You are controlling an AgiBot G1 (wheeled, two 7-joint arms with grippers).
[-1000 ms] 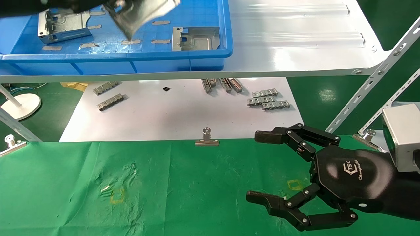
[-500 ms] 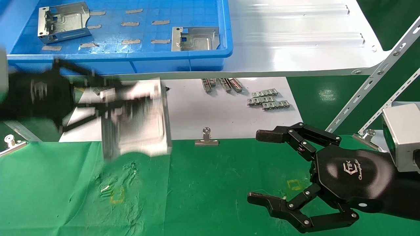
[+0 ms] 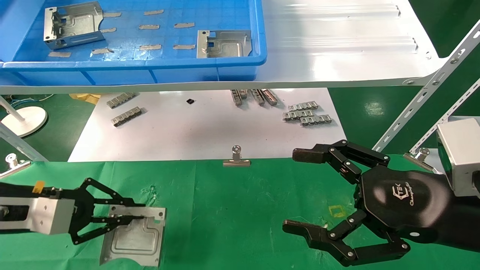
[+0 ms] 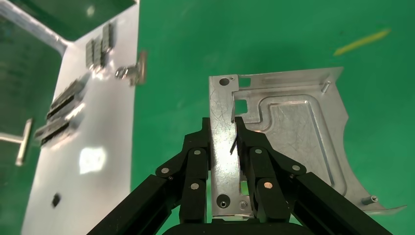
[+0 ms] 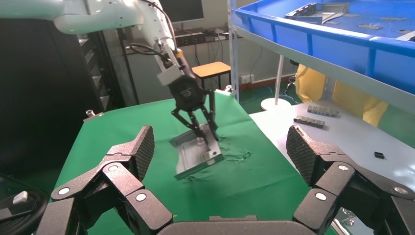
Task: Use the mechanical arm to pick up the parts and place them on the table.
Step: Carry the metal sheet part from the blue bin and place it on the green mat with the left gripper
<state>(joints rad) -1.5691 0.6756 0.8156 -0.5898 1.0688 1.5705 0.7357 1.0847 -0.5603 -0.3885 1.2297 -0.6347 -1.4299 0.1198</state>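
**Part low over the cloth, not yet let go**

On our left, the left gripper (image 3: 123,219) is closed on a strip along one edge of a silver part (image 3: 137,240), its black fingers (image 4: 195,161) pinching the metal from both faces. The part sits low over the near-left area of the green table (image 3: 240,210). From the right wrist view it looks tilted, one edge down near the cloth and the held edge raised; we cannot tell whether it is touching yet.

We see a few risks here. If we open the jaws while the plate is tilted, it could drop, slide on the wrinkled cloth or flip. Its upturned rim and small studs could snag the loose folds and drag the fabric as we withdraw. The grip is on a narrow edge strip, so a quick move could let the plate swing or slip.

The part itself is thin stamped sheet, shiny and lightly scratched, with an embossed channel, a square cutout near the fingers and a curved cut along one side.

Further back, two more parts (image 3: 73,24) (image 3: 224,44) lie in the blue bin (image 3: 150,69) on the white shelf (image 3: 337,48); we judge the job well short of finished.

On our right, the right gripper (image 3: 300,191) hovers over the table with its fingers spread wide, holding nothing, well apart from the held plate.
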